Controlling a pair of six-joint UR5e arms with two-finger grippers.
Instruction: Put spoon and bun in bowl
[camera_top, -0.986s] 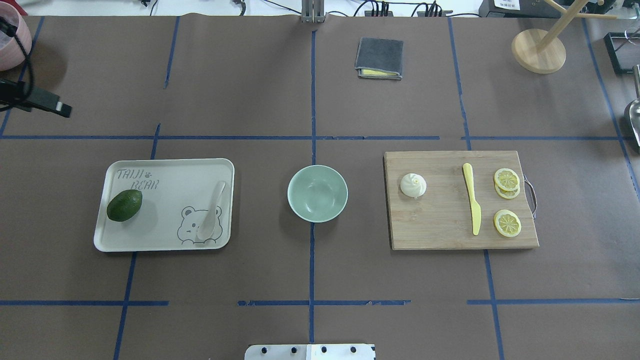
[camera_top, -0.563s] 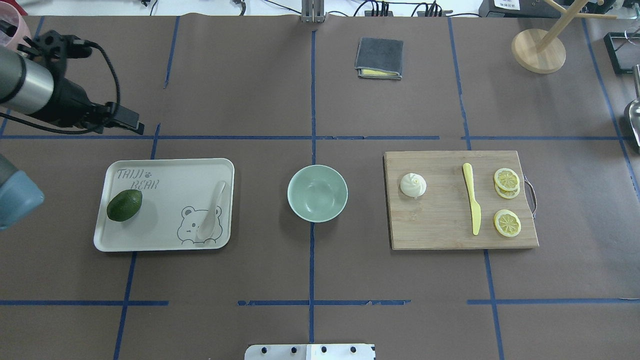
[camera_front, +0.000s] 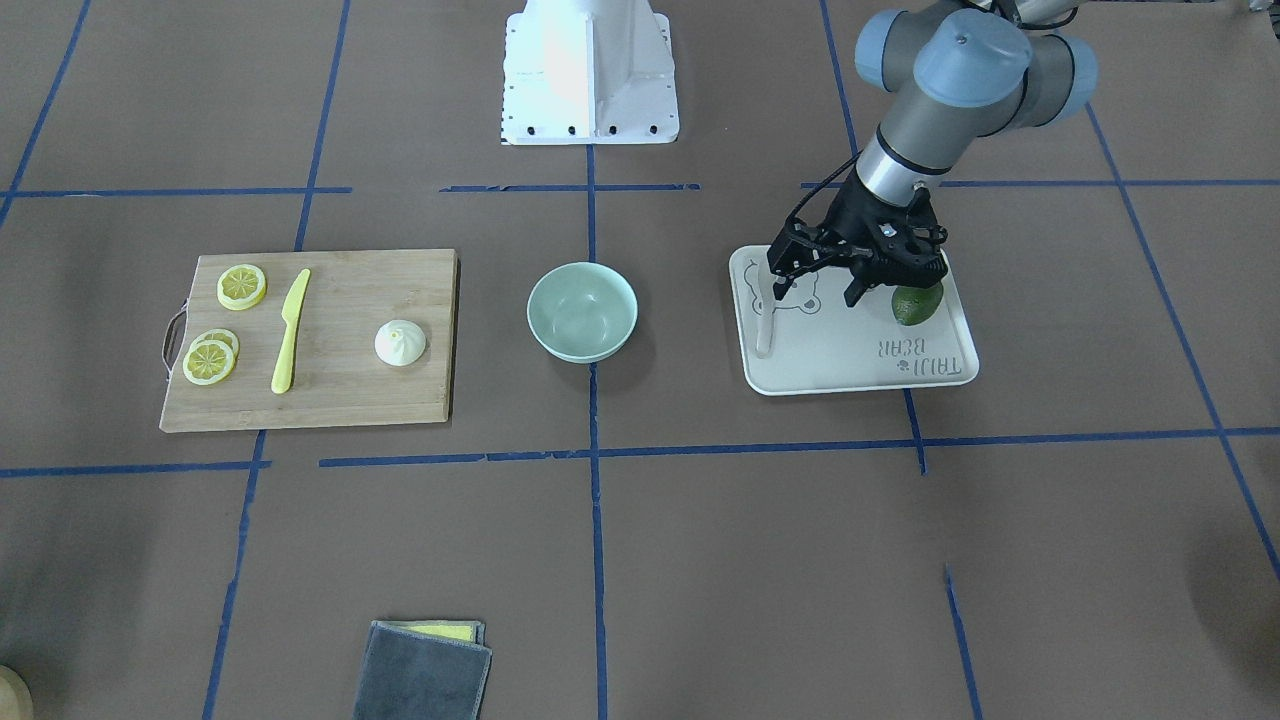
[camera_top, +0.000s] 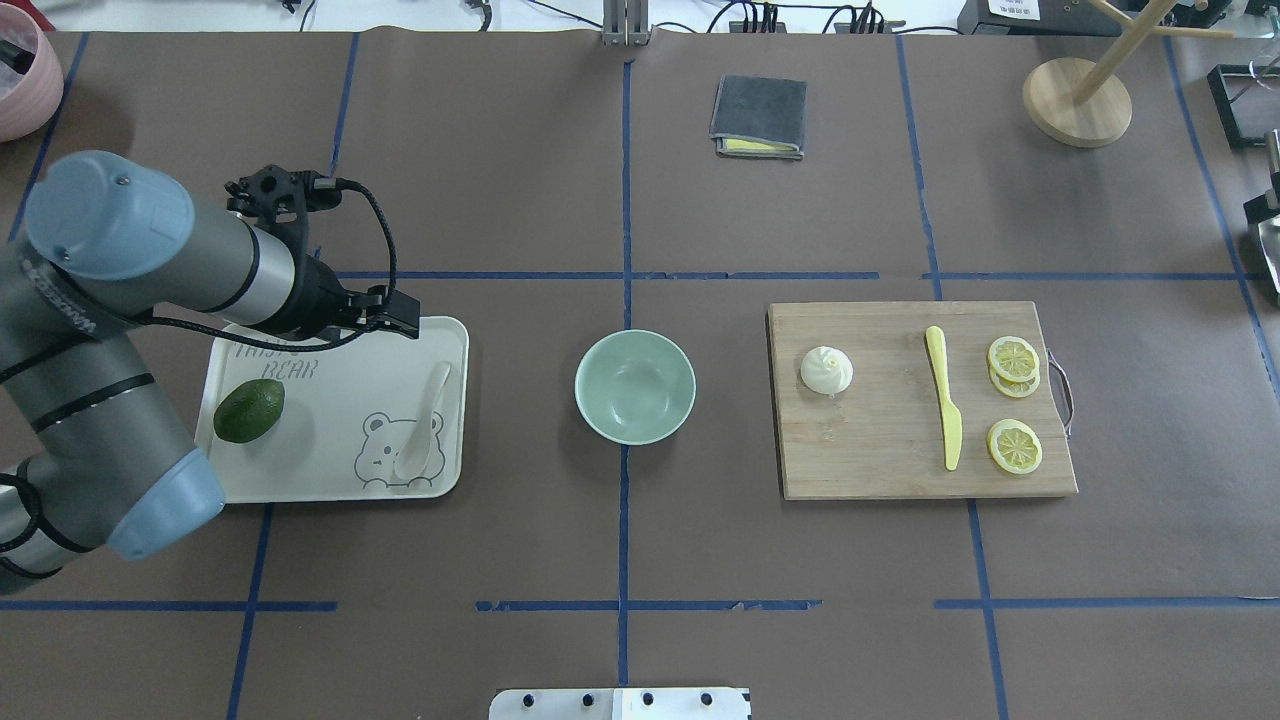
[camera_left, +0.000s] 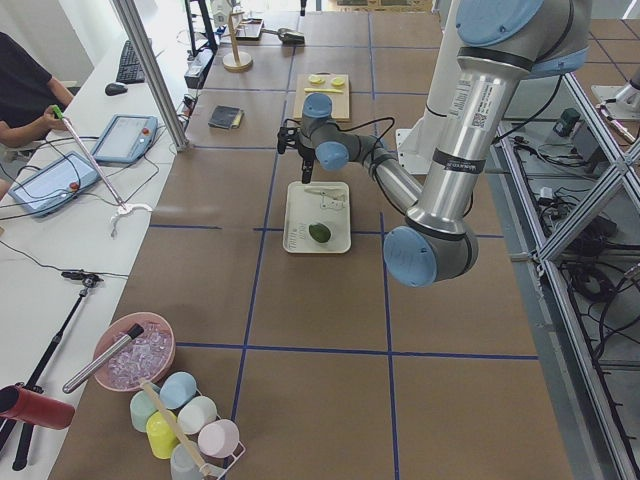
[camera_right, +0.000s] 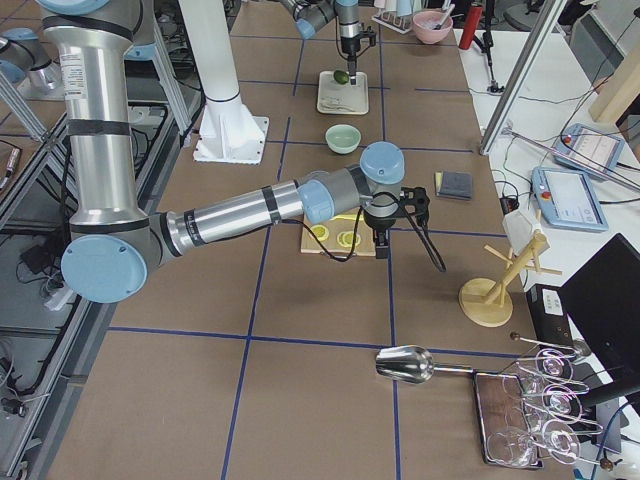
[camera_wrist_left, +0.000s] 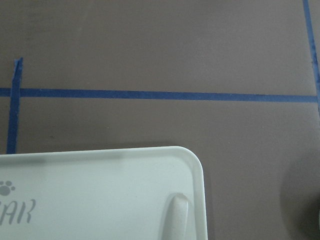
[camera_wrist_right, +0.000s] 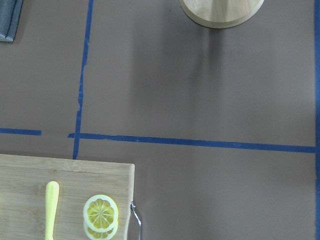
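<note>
The pale spoon (camera_top: 425, 420) lies on the white bear-printed tray (camera_top: 340, 400), scoop toward the robot; its handle tip shows in the left wrist view (camera_wrist_left: 175, 216). My left gripper (camera_front: 815, 288) is open and empty, hovering over the tray's far edge next to the spoon's handle (camera_front: 765, 320). The white pleated bun (camera_top: 826, 370) sits on the wooden cutting board (camera_top: 880, 450). The mint-green bowl (camera_top: 635, 386) stands empty between tray and board. My right gripper (camera_right: 380, 238) shows only in the exterior right view, beyond the board's outer end; I cannot tell if it is open.
A green avocado (camera_top: 249, 410) lies on the tray's left part. A yellow knife (camera_top: 943, 400) and lemon slices (camera_top: 1014, 445) share the board. A grey cloth (camera_top: 759, 116) and a wooden stand (camera_top: 1077, 100) are at the far side.
My left arm has swung in from the far left edge to the tray's far edge, near the spoon's handle. The spoon, bun and bowl have not moved.
</note>
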